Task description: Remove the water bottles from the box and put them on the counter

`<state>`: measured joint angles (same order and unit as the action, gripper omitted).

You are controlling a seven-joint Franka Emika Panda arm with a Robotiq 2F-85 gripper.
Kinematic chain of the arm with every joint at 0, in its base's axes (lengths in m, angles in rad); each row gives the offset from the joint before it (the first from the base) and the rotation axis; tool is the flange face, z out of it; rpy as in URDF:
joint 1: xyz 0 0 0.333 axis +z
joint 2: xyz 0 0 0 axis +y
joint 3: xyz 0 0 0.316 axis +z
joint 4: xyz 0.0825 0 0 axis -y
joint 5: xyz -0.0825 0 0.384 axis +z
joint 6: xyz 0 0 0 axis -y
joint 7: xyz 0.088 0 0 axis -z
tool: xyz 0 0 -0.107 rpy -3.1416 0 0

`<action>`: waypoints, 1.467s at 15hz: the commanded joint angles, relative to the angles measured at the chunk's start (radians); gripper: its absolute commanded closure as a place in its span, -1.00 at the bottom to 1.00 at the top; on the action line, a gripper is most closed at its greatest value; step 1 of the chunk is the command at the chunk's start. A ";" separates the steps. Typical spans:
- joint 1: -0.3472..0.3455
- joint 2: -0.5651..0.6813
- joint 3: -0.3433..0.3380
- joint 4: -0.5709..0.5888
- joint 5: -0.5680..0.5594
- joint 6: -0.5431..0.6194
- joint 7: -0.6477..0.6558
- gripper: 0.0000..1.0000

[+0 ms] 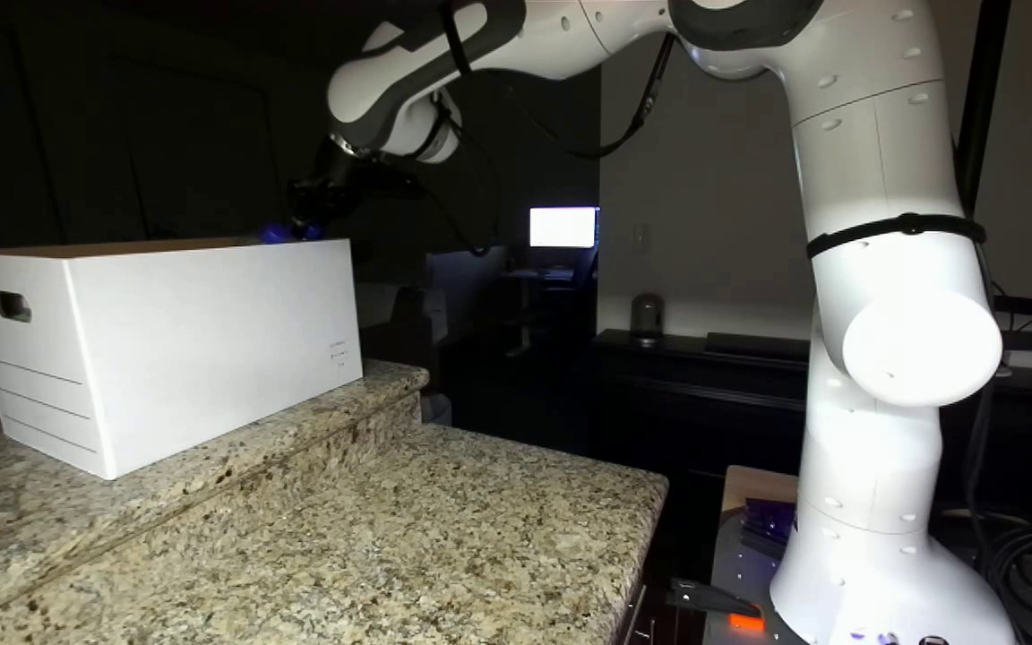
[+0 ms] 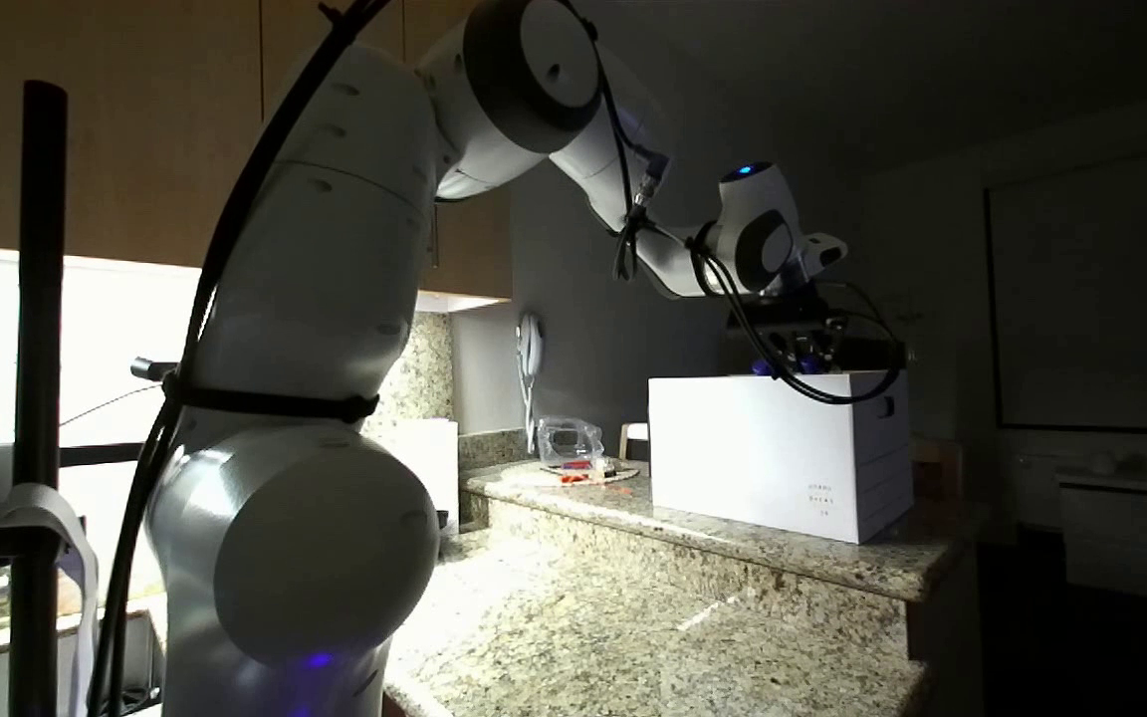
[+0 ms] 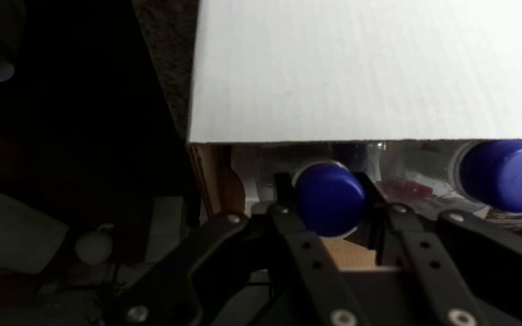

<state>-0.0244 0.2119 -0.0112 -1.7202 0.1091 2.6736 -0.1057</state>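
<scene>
We list first a water bottle point(image 3: 330, 199), clear plastic with a blue cap, inside the box point(image 1: 211, 349) near one corner; its body is partly hidden behind the wall. The gripper point(image 3: 326, 192), its two dark fingers point(image 3: 309, 254) set one to each side, pinches this cap. A second water bottle point(image 3: 501, 174), likewise clear with a blue cap, sits just beside it along the same wall, apart from the fingertips. In both exterior views we note blue just above the rim, under the gripper.

The box, one: white, open-topped, brown inside, with a handle slot point(image 1: 12, 306) and printed lines on its end, small print on its long side. We find it on the raised ledge point(image 1: 19, 511) of the counter point(image 1: 444, 528), speckled beige-and-grey granite, near the ledge's end.

Robot arm point(image 1: 879, 170), one, white: it arches across to the box. In an exterior view we note a black cable point(image 2: 832, 400) looping down in front of the box.

Farther along the ledge we record a pale round mat point(image 2: 514, 475), with a clear plastic container point(image 2: 570, 440) and small red and orange pieces point(image 2: 573, 479) on or beside it; we cannot tell which. Beyond: a wall phone point(image 2: 531, 344), wooden cabinets point(image 2: 115, 129) and a lit screen point(image 1: 563, 227).
</scene>
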 commanded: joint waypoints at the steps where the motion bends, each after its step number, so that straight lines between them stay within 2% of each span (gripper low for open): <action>1: -0.006 -0.008 0.009 0.007 -0.001 -0.035 0.011 0.70; 5: -0.007 -0.009 0.012 0.012 0.003 -0.055 0.006 0.70; 9: -0.006 0.001 0.010 0.071 -0.001 -0.109 0.008 0.69; 16: 0.002 0.032 0.001 0.269 -0.038 -0.301 0.021 0.68; 22: 0.003 0.069 0.006 0.435 -0.054 -0.415 0.008 0.68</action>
<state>-0.0205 0.2526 -0.0103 -1.3867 0.0704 2.3123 -0.1057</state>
